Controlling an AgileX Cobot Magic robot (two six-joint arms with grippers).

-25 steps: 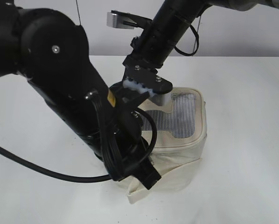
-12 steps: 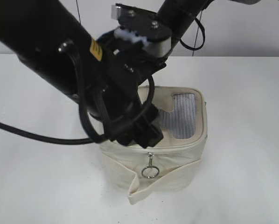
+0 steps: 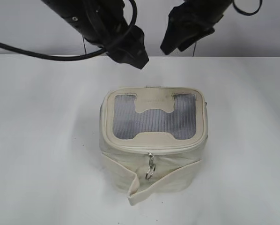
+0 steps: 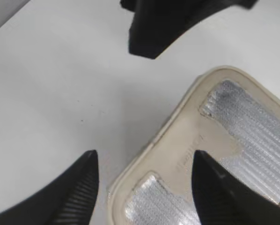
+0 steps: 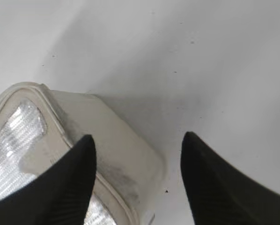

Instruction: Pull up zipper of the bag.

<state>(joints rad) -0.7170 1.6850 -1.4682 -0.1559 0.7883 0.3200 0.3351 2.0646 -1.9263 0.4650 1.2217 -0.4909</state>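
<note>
We are logging one bag (image 3: 153, 150) sitting mid-table (image 3: 37, 140), one zipper (image 3: 151, 161) pull dangling in front. Two grippers, left (image 4: 144, 176) and right (image 5: 137, 161), are hovering above, fingers spread, holding nothing.

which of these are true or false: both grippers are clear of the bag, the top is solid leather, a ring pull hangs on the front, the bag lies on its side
1. Both the left gripper and the right gripper are open and off the bag. True.
2. The bag's top is solid leather. False: it is grey mesh with a cream patch.
3. A ring pull of the zipper hangs on the front. True.
4. The bag lies on its side. False: it stands upright on the table.
</note>
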